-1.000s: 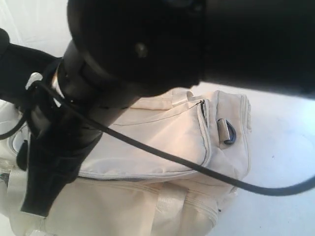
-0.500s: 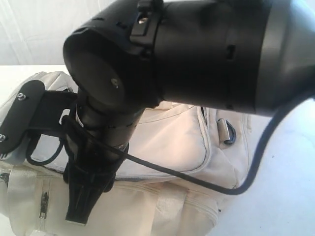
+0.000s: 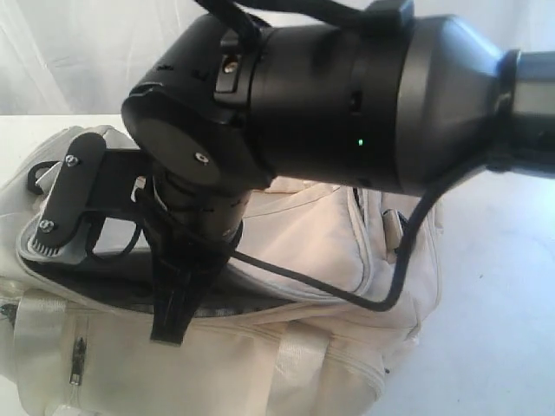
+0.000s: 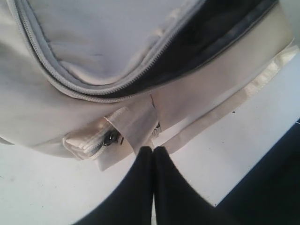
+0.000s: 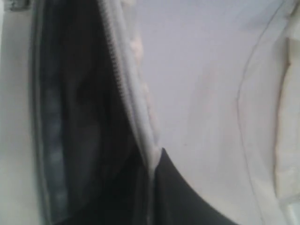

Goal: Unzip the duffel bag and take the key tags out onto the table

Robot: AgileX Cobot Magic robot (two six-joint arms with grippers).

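The cream-white duffel bag (image 3: 303,234) lies on the white table (image 3: 503,286). Its top flap is raised along the grey zipper (image 5: 119,79), baring dark grey lining (image 3: 113,290) (image 5: 70,117). My right gripper (image 3: 171,329) (image 5: 152,161) is shut on the flap's zipper edge, one finger inside the opening and one outside. My left gripper (image 4: 153,149) is shut on a cream fabric tab (image 4: 138,124) at the bag's end, beside a zipper slider (image 4: 111,137); it does not show in the exterior view. The key tags are hidden.
The right arm's thick black body (image 3: 347,95) fills the upper exterior view, and its cable (image 3: 347,299) loops over the bag. A black D-ring (image 3: 401,232) hangs at the bag's right end. A webbing strap (image 4: 243,89) lies on the table. White curtain (image 3: 87,52) behind.
The right arm has swung and come down over the bag. Its gripper has lifted the flap, and a dark gap now shows where the zipper line lay flat.
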